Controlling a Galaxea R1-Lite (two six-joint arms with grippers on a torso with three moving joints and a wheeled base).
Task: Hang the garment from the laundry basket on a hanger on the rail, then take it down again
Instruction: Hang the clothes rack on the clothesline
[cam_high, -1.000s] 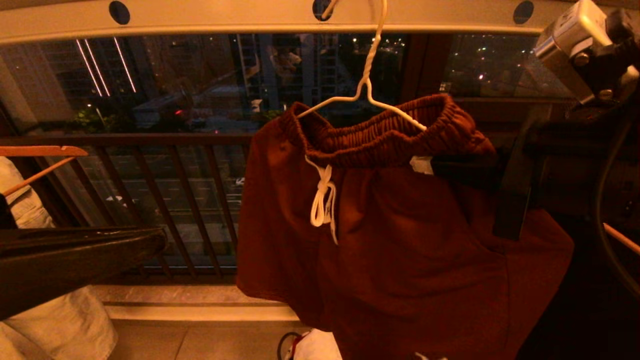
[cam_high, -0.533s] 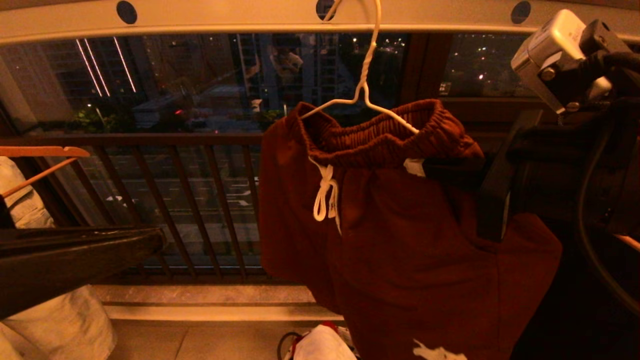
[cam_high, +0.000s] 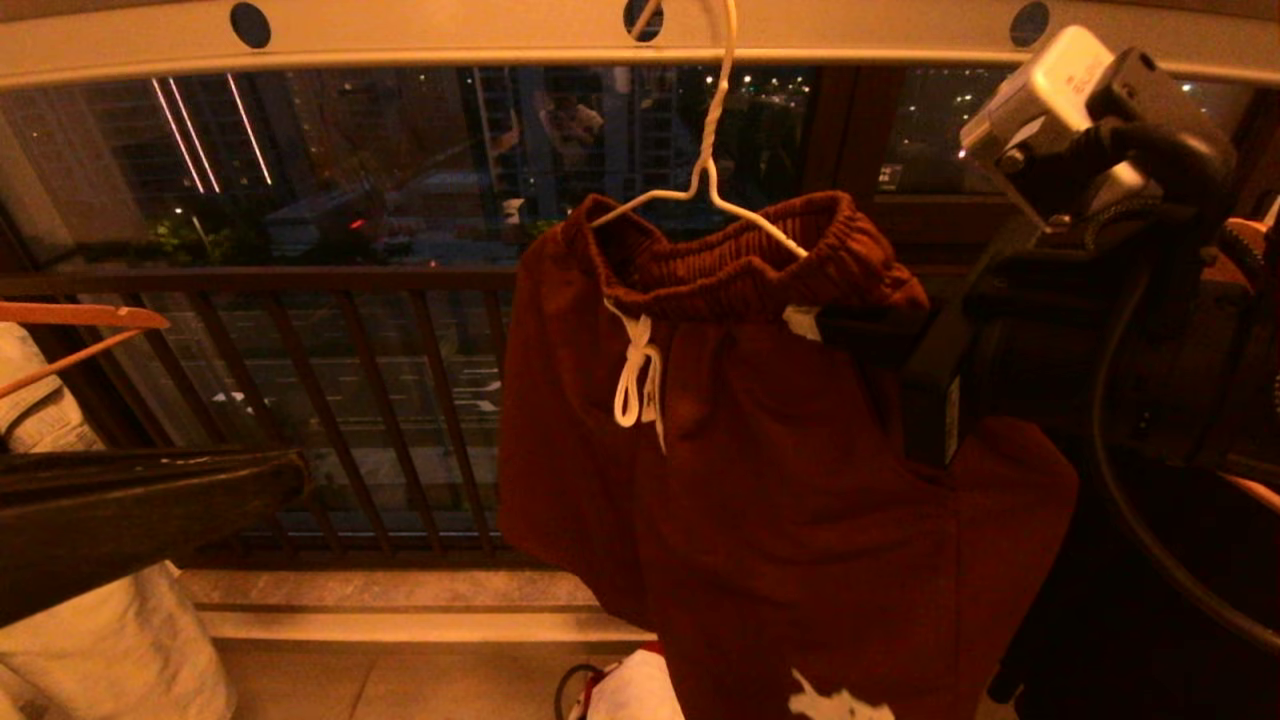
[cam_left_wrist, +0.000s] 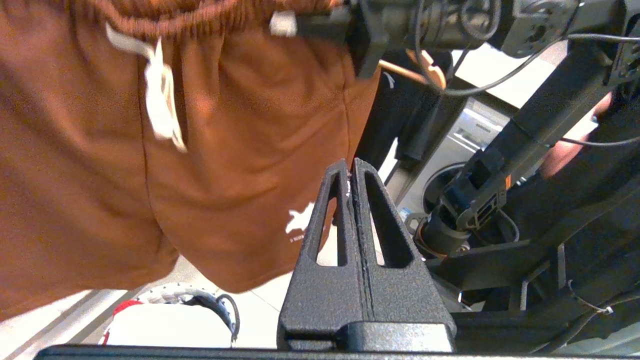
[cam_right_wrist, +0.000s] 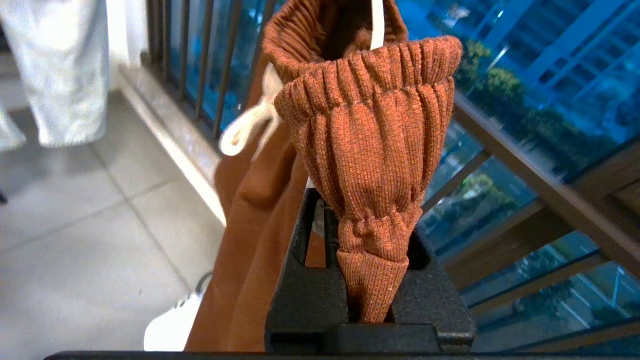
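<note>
The garment (cam_high: 780, 480), rust-brown shorts with a white drawstring, hangs by its waistband on the white wire hanger (cam_high: 706, 150). The hanger's hook sits in the middle hole of the pale rail (cam_high: 450, 35) overhead. My right gripper (cam_high: 860, 335) is shut on the right end of the gathered waistband (cam_right_wrist: 370, 140), and a wad of fabric fills the space between its fingers (cam_right_wrist: 367, 220). My left gripper (cam_left_wrist: 351, 167) is shut with nothing in it, low beside the shorts' hem, and shows as a dark bar at the left (cam_high: 290, 475). The laundry basket (cam_left_wrist: 185, 295) stands on the floor below the shorts (cam_high: 620, 695).
Light jeans (cam_high: 100, 650) hang on a wooden hanger (cam_high: 80, 315) at the far left. A dark barred railing (cam_high: 350, 400) and a glass window stand behind the rail. A black garment (cam_high: 1150, 600) hangs at the right, and a washing machine (cam_left_wrist: 450, 145) is beyond it.
My right arm has moved left with the waistband in its grip, and the shorts and hanger have swung left with it. The left gripper has stayed where it was.
</note>
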